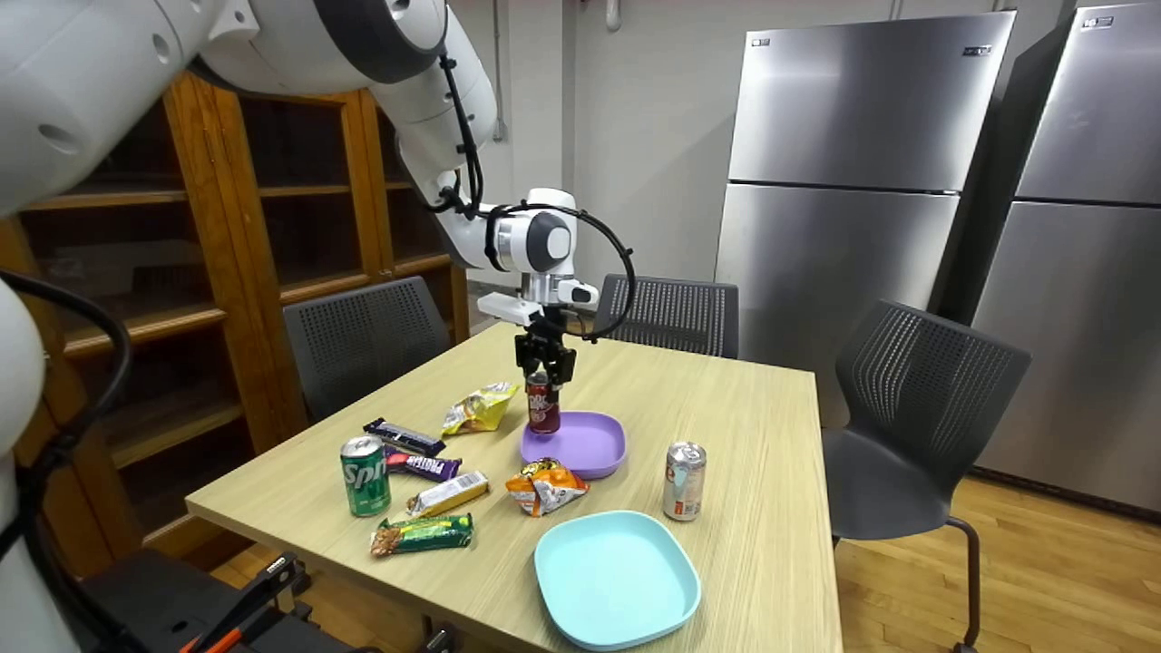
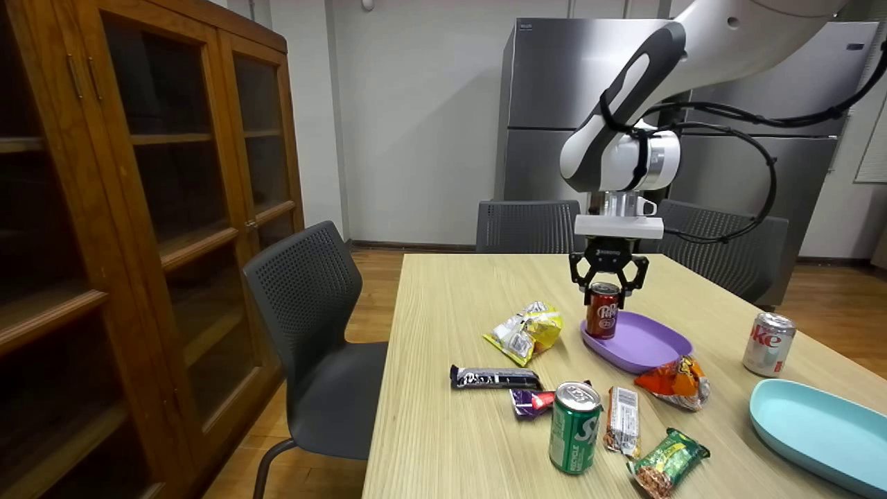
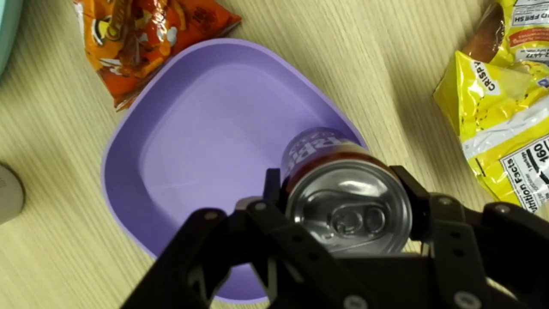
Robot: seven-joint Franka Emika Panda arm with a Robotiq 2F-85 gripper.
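My gripper (image 2: 604, 299) is shut on a dark red Dr Pepper can (image 2: 603, 320), one finger on each side of its upper part. The can is upright in both exterior views, over the rim of a purple plate (image 2: 641, 350). Whether its base touches the plate I cannot tell. From the wrist view, the silver lid (image 3: 351, 210) sits between the fingers, with the plate (image 3: 206, 141) below and to the left. An orange snack bag (image 3: 150, 38) lies against the plate, and a yellow crisps bag (image 3: 506, 111) lies on the opposite side.
A silver Coke can (image 1: 684, 481) and a turquoise plate (image 1: 617, 580) stand toward the front. Near the table's left edge are a green Sprite can (image 1: 365, 476), a green-wrapped bar (image 1: 423, 534) and several other bars. Chairs (image 1: 916, 426) surround the table.
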